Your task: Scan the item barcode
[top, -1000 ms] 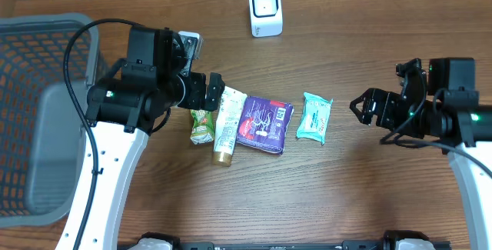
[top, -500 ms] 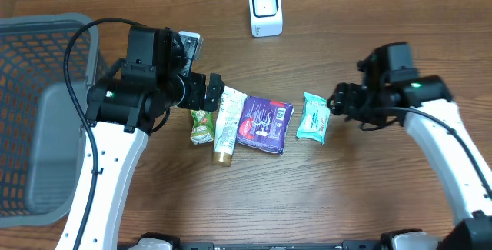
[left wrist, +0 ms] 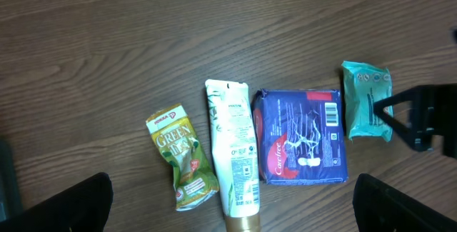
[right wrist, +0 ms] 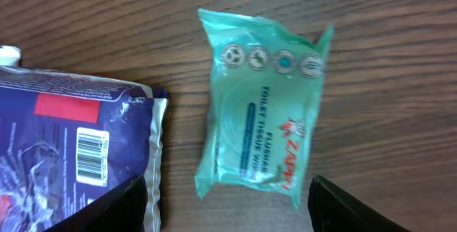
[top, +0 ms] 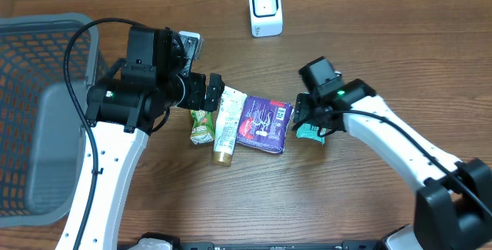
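Wipes pack (right wrist: 260,128): lies flat on the tabletop (top: 369,42) at the right end of a row of four items, just beside the blue pack with a thin strip of wood between them.
Wipes pack, look: mint-green soft packet with crimped ends, a row of four round icons across one end, and blue "toilet tissue" lettering along its length with a small red mark by the brand name.
Basket (top: 38,58): grey mesh basket at the far left edge; inside, only its mesh walls and a solid grey panel show.
Left pincer (top: 213,91): hangs over the left end of the row, fingers spread wide, holding nothing.
Green pouch (left wrist: 182,157): small drink pouch, leftmost in the row, slightly tilted.
Tube (left wrist: 232,150): white tube with a gold cap, close beside the pouch, printed back face up.
Blue pack (left wrist: 303,135): dark blue soft pack, a red patch and a barcode on its upper face.
Scanner (top: 265,9): small white unit standing at the far edge, well apart from the row.
Right pincer (top: 307,119): directly above the wipes pack, fingers parted on either side of it, one over the blue pack's edge; no grip shows.
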